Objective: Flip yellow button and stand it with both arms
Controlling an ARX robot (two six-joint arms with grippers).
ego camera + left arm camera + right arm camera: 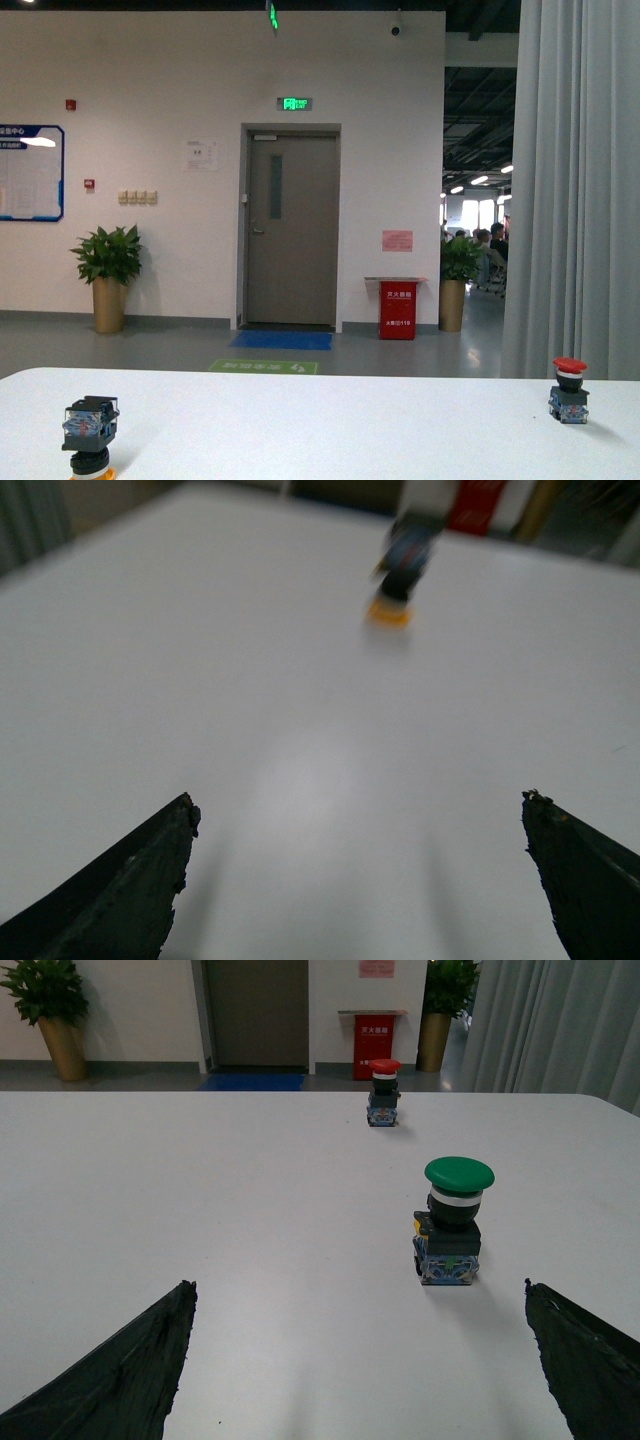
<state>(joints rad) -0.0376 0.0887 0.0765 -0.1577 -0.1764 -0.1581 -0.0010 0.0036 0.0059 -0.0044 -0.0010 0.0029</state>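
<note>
Well beyond the released left gripper (360,800), the yellow button (400,568) rests cap-down.

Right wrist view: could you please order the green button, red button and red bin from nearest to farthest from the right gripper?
1. The green button, on the table just ahead of the right gripper.
2. The red button, near the table's far edge.
3. The red bin, on the floor by the wall beyond the table.
</note>
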